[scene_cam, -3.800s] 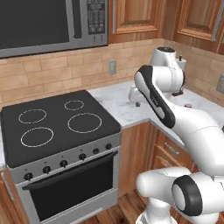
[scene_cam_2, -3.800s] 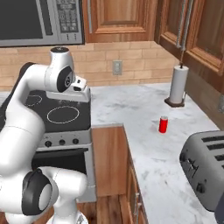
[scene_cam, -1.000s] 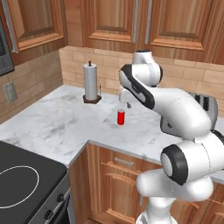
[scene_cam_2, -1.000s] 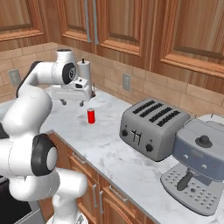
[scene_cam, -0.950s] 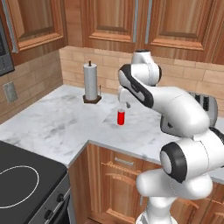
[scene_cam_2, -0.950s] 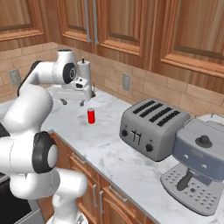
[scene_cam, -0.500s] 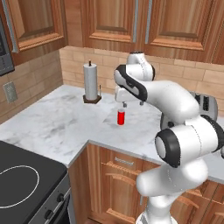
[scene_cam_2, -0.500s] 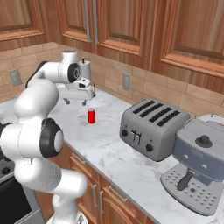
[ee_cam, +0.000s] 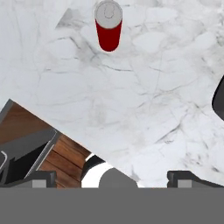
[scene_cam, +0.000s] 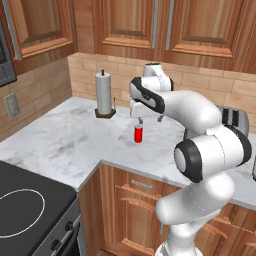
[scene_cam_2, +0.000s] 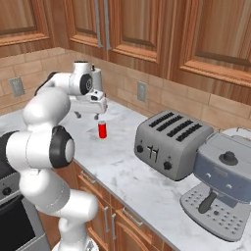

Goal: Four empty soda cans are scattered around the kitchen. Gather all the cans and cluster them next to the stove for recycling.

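1. The task looks barely begun. The red soda can (scene_cam: 138,134) stands upright on the marble counter (scene_cam: 65,142), well apart from the stove (scene_cam: 30,210), and no can sits beside the cooktop in the part of it that shows.
2. The gripper (scene_cam: 149,119) hangs just above and a little behind the red soda can, fingers spread wide and holding nothing. In the hand view the red soda can (ee_cam: 108,26) sits near the top edge, well off the line between the finger tips.
3. Left to do, by my judgement: centre over this can, descend, grip, carry it to the stove, then find the remaining cans, none of which I can see here.
4. Room around the red soda can is good. The paper towel holder (scene_cam: 104,95) stands near it toward the wall, the toaster (scene_cam_2: 165,143) well apart on the other side.
5. The counter's front edge runs well away from the red soda can, so a sideways knock is unlikely to roll it off.
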Robot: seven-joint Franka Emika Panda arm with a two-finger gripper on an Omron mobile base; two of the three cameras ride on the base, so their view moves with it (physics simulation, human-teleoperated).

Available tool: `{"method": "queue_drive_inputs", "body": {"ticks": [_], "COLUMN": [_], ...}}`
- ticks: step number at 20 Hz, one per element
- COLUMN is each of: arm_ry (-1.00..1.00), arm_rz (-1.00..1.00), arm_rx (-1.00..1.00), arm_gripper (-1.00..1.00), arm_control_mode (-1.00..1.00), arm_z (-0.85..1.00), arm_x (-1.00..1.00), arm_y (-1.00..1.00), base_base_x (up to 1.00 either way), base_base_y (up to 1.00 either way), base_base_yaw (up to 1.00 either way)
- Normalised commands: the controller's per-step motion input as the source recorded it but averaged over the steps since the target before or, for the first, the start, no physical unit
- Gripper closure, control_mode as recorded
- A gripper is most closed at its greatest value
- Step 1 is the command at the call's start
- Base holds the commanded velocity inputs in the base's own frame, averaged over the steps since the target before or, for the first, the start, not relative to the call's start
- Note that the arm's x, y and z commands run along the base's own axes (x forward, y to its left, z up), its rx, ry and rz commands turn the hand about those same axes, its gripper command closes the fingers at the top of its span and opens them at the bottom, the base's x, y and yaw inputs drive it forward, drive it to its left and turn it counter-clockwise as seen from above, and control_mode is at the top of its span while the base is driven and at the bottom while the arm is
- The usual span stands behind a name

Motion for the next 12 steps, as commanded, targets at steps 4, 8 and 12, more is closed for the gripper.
{"method": "queue_drive_inputs", "body": {"ticks": [4, 8, 12], "arm_ry": [0.0, -0.02, -0.01], "arm_rz": [-0.02, -0.02, -0.02], "arm_rx": [-0.02, -0.03, 0.0], "arm_gripper": [-1.0, -1.0, -1.0], "arm_control_mode": [-1.0, -1.0, -1.0], "arm_z": [-0.23, -0.21, -0.15], "arm_x": [0.05, 0.0, 0.06], "arm_y": [0.0, 0.0, 0.0], "base_base_x": [0.0, 0.0, 0.0], "base_base_y": [0.0, 0.0, 0.0], "base_base_yaw": [0.0, 0.0, 0.0]}}
